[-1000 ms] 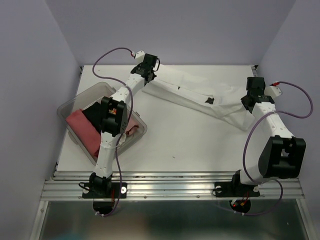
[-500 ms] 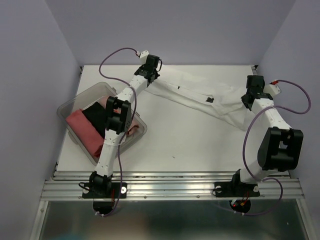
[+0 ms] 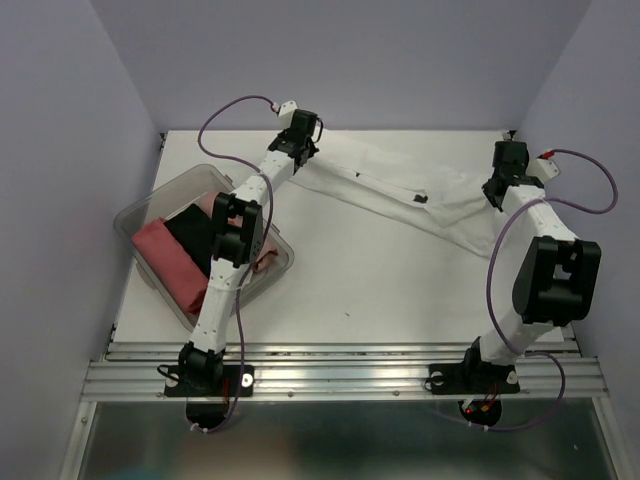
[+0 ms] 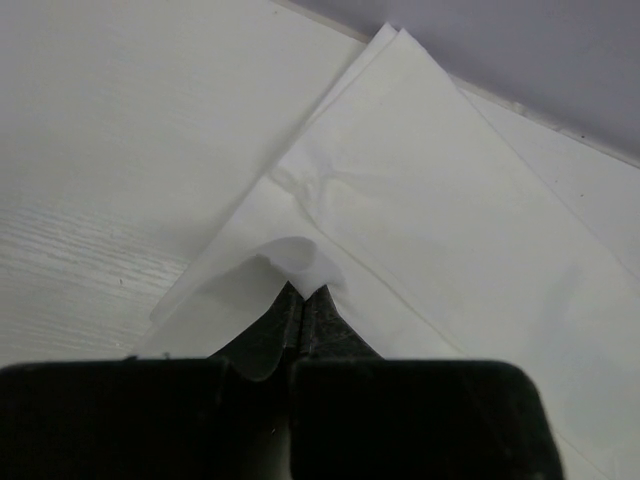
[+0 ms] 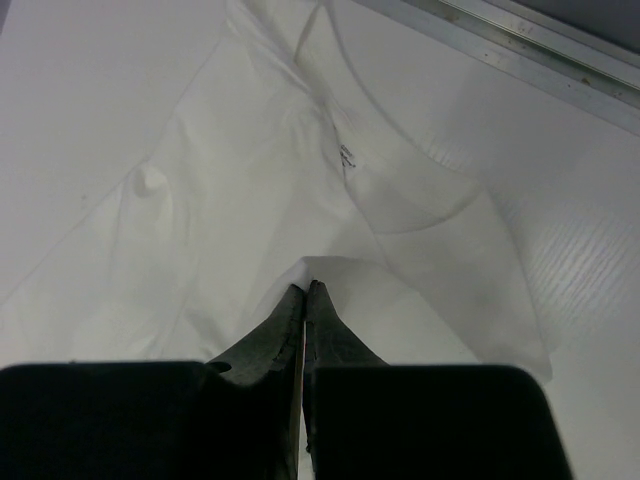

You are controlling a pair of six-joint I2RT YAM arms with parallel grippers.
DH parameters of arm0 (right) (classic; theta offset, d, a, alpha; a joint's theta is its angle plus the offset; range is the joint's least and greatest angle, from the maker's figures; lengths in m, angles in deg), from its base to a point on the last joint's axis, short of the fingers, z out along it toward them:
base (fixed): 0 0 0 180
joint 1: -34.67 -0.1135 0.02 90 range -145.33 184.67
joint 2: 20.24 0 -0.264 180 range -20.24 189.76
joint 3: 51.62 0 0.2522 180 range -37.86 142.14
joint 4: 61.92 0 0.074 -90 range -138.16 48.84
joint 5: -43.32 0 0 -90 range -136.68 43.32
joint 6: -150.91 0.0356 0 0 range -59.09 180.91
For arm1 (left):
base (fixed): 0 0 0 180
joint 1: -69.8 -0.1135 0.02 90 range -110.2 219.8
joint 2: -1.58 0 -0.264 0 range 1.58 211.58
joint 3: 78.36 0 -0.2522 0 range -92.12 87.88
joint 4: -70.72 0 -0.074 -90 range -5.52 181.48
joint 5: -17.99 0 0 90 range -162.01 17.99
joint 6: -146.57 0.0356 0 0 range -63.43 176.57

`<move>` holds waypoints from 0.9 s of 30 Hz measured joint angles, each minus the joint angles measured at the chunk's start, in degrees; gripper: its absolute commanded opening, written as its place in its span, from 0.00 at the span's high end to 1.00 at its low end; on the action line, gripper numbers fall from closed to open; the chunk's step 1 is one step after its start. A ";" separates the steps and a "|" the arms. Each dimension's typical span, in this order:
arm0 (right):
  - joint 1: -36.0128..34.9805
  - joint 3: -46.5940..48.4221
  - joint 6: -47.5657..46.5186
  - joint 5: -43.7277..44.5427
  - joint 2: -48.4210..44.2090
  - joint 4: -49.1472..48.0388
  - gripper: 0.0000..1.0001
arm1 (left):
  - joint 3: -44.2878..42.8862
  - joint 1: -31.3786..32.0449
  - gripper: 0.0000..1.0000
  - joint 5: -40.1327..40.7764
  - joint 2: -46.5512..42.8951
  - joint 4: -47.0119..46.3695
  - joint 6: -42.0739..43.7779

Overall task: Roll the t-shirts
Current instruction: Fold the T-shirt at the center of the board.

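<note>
Lying stretched across the far half of the surface (image 3: 380,290), the white t-shirt (image 3: 385,178) runs as a long, partly folded band from far left to the right edge, slanting nearer toward the right. Its small dark neck label (image 3: 421,200) shows right of the band's middle. The cloth rests flat for most of its length, with creases and overlapping layers near both ends.

The left hand (image 4: 303,293) sits at the shirt's far-left end, jaws pressed together on a small raised pinch of white cloth. The right hand (image 5: 305,290) sits at the shirt's right end, jaws likewise closed tight on a fold at the cloth's edge; a loose flap spreads beside it on the surface.

At the left side of the surface stands a clear plastic tub (image 3: 125,215), well apart from the white shirt. It holds a salmon-pink t-shirt (image 3: 160,255) and a black t-shirt (image 3: 190,228), bundled together. The left arm reaches across above the tub.
</note>
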 measured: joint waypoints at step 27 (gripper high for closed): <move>2.89 21.59 -10.14 -13.51 22.60 -4.13 0.37 | -0.24 -2.75 0.24 -3.93 0.76 -2.05 1.33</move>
